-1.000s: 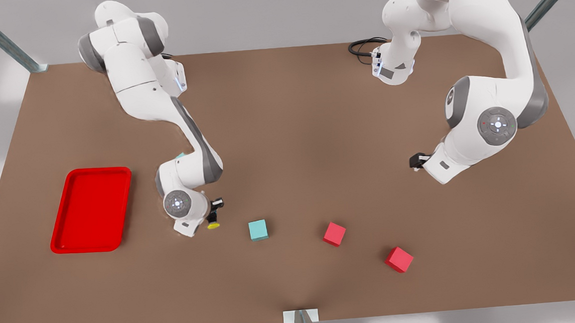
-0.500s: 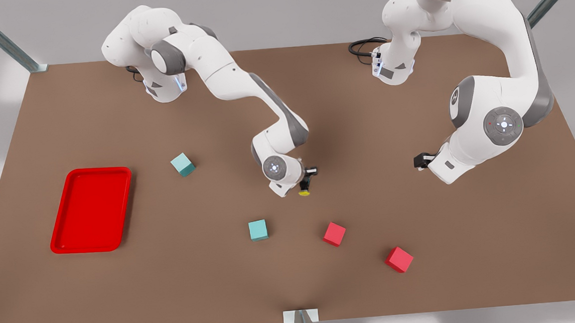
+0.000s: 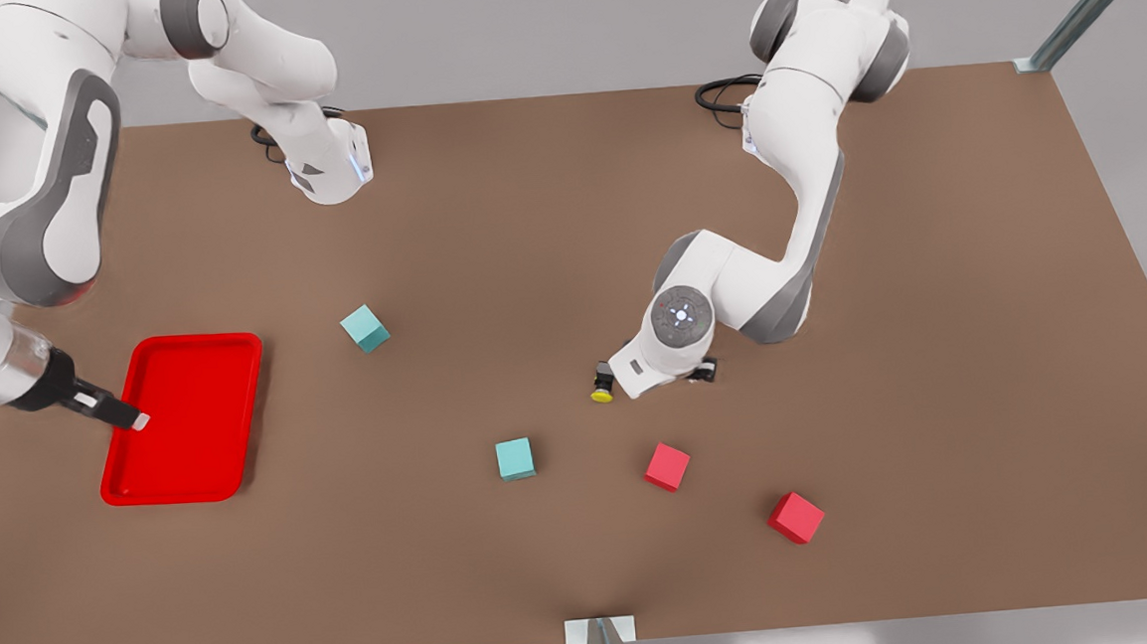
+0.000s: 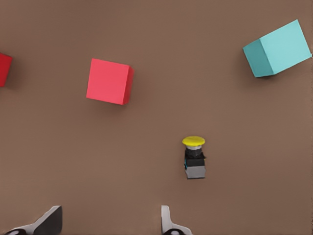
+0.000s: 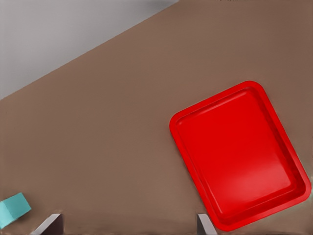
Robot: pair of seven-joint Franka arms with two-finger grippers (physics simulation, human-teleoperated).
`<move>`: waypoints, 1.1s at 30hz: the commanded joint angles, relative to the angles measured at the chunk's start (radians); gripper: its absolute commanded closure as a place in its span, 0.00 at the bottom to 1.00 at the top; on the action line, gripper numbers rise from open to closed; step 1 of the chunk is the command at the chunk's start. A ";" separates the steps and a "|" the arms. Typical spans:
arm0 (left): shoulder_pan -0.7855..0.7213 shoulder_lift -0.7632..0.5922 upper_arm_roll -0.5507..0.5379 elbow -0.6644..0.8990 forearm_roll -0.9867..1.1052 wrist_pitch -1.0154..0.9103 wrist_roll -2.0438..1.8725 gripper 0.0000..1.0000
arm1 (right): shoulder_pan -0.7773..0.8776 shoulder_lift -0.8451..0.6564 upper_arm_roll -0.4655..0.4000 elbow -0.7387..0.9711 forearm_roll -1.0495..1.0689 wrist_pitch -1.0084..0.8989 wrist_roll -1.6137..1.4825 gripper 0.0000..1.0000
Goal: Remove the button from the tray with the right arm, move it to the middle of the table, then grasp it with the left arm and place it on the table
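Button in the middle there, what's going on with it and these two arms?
The button lies on the table near its middle, out of the red tray, which is empty. The left pincer hangs over the table close to the button with its fingers open, and the button sits off to one side of them, not between them, so nothing is holding it. The right pincer is away at the tray's edge, also open and empty.
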 commanded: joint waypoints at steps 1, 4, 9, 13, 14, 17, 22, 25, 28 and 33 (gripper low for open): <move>-0.042 0.012 0.000 -0.003 0.004 0.117 -0.585 0.01 | -0.062 -0.016 0.126 0.019 -0.099 -0.220 -0.403 0.00; -0.071 0.012 -0.002 -0.014 0.000 0.131 -0.536 0.01 | -0.061 0.007 0.130 0.018 -0.093 -0.204 -0.367 0.00; -0.088 0.052 -0.022 -0.105 -0.037 0.278 -0.361 0.01 | -0.062 0.033 0.132 -0.033 -0.094 -0.125 -0.366 0.00; -0.097 0.106 -0.022 -0.129 0.014 0.370 -0.338 0.00 | -0.007 0.032 0.133 0.002 -0.120 -0.126 -0.269 0.00; -0.096 0.123 -0.022 -0.129 0.012 0.394 -0.311 0.01 | 0.004 0.036 0.133 0.007 -0.136 -0.096 -0.246 0.00; -0.090 0.135 -0.023 -0.166 0.006 0.442 -0.248 0.00 | 0.076 0.063 0.133 0.004 -0.194 0.104 -0.243 0.00; -0.085 0.128 -0.023 -0.227 0.009 0.476 -0.223 0.01 | 0.107 0.075 0.133 -0.008 -0.192 0.093 -0.165 0.00; -0.084 0.147 -0.023 -0.227 0.014 0.502 -0.217 0.01 | 0.102 0.075 0.133 -0.007 -0.189 0.095 -0.165 0.00; -0.079 0.154 -0.023 -0.229 0.014 0.502 -0.199 0.01 | 0.090 0.084 0.132 -0.008 -0.186 0.101 -0.174 0.00; -0.081 0.149 -0.022 -0.263 0.015 0.513 -0.200 0.00 | 0.093 0.084 0.132 -0.010 -0.183 0.098 -0.168 0.00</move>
